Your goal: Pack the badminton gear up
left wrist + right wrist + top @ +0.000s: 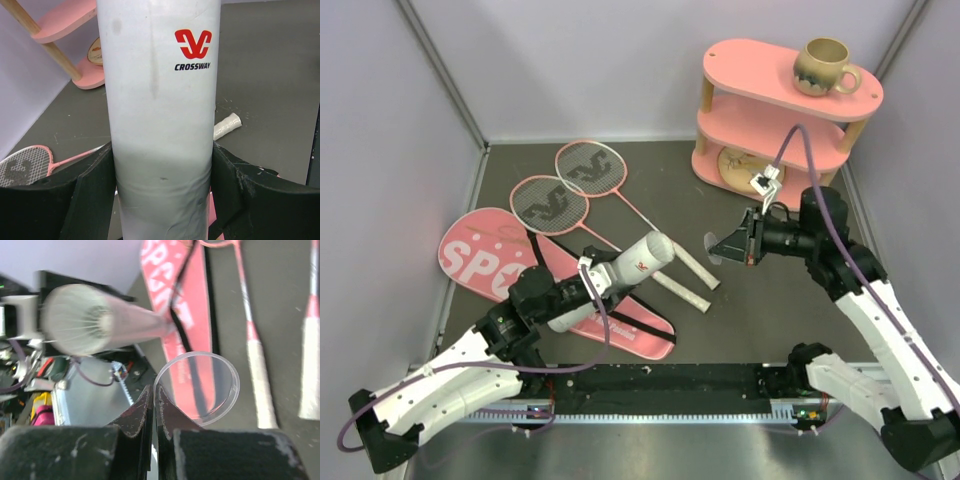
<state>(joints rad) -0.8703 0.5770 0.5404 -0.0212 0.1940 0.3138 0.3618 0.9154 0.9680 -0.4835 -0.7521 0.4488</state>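
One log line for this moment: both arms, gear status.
left gripper: clamped on white tube | right gripper: pinching clear cap by rim, off the tube | rackets, pink bag: on table, unpacked

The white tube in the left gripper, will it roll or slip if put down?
Likely to roll: the white tube is a plain round cylinder with nothing flat to stop it. It may also slide lengthwise, since the left gripper pinches only its smooth sides.
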